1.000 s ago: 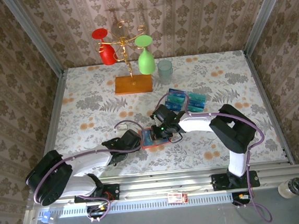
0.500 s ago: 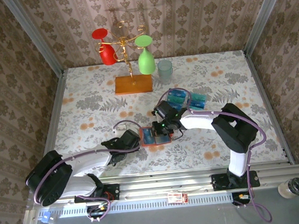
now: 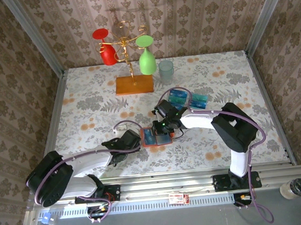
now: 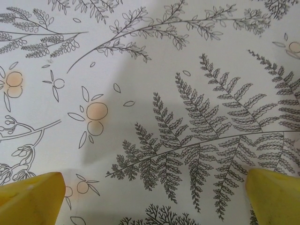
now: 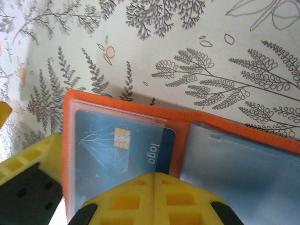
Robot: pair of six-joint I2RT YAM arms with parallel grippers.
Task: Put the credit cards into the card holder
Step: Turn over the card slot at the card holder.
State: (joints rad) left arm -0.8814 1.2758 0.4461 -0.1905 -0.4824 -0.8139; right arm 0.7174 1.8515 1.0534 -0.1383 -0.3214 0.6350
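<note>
Left end effector (image 4: 154,187) wide open, holding nothing, low over desk (image 3: 87,112) just left of card holder (image 5: 117,101). Card holder lies open, blue card (image 5: 122,145) in its left pocket. Right end effector (image 5: 153,187) fully closed over it, gripping nothing. More credit cards (image 3: 198,101) farther back.

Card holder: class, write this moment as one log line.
card holder open; blue card in clear pocket; right hand shut above holder; left hand open; spare cards on table

Overhead from behind; wrist views close over table (image 3: 86,105)
</note>
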